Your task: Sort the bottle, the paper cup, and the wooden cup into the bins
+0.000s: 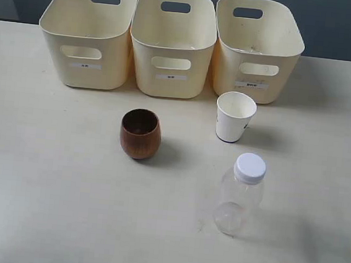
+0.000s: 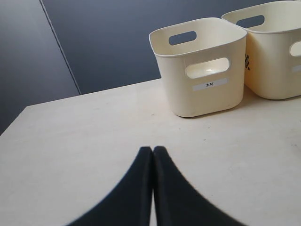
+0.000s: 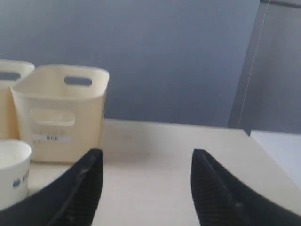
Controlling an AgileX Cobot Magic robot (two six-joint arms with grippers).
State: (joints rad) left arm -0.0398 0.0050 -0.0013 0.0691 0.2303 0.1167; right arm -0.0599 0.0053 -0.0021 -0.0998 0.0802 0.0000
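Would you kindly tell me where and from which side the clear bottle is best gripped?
Probably around the body of the bottle, just under its white cap. It stands upright and apart from the paper cup, so the open right gripper could come in level from the bottle's right side in the exterior view.

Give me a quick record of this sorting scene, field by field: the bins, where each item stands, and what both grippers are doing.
bins: left bin, middle bin, right bin, side by side at the back of the table
wooden cup: upright on the table, in front of the middle bin, clear of it
paper cup: upright, close in front of the right bin
bottle: upright, capped, nearer the camera than the paper cup
sorted so far: nothing
left gripper: shut, empty
right gripper: open, empty
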